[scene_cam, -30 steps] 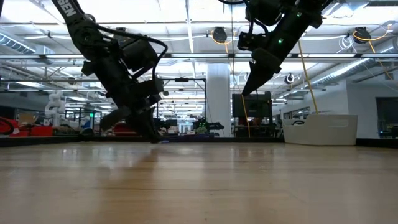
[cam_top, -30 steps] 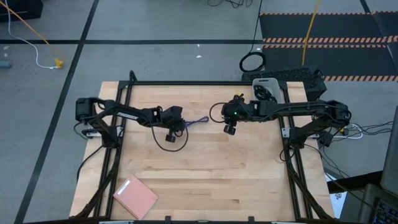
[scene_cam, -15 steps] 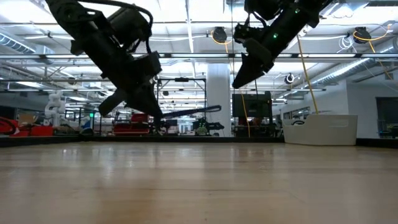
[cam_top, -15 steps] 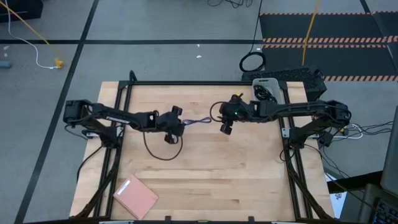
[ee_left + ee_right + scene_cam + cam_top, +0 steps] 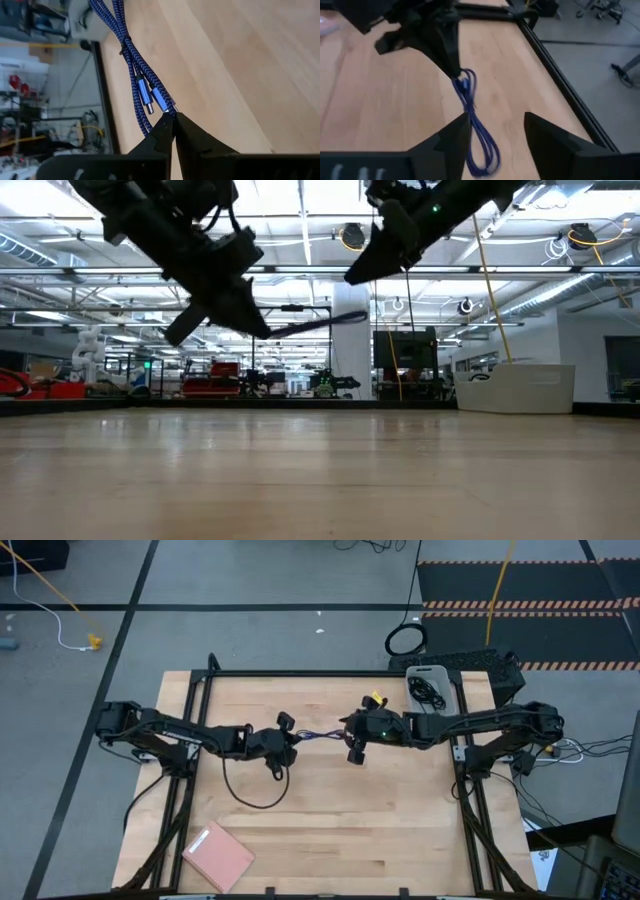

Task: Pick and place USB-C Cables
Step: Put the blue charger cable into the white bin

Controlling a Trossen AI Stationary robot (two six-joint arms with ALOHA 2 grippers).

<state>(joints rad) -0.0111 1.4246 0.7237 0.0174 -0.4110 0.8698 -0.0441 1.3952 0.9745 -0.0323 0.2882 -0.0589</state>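
The blue-purple USB-C cable (image 5: 320,734) is a short braided bundle held in the air between the two arms. It runs level in the low view (image 5: 310,326). My left gripper (image 5: 290,743) (image 5: 172,117) is shut on its connector end. My right gripper (image 5: 352,747) (image 5: 492,132) is open, and its fingers stand on either side of the cable's looped end (image 5: 482,150); I cannot tell whether they touch it. A bundled black cable (image 5: 428,690) lies in the white tray. The left arm's own thin black cord (image 5: 250,795) loops in the air from the arm. My left gripper pinches the blue-purple cable between its two fingertips, right at the metal connectors (image 5: 161,101) at one end of the bundle. The fingers come in line with the cable, slanting from the table's left. The cable is lifted clear and reaches out level toward the right gripper.
A pink flat pad (image 5: 218,855) lies near the table's near left corner. The white tray (image 5: 445,680) sits at the far right corner. A large black cable ring (image 5: 405,640) lies on the floor beyond the table. Black frame rails run along the table's sides.
My left gripper has risen, keeping its hold, and the blue-purple cable has come off the table and now hangs level in the air. My right gripper has risen too and moved toward the table's left, up to the cable's free looped end.
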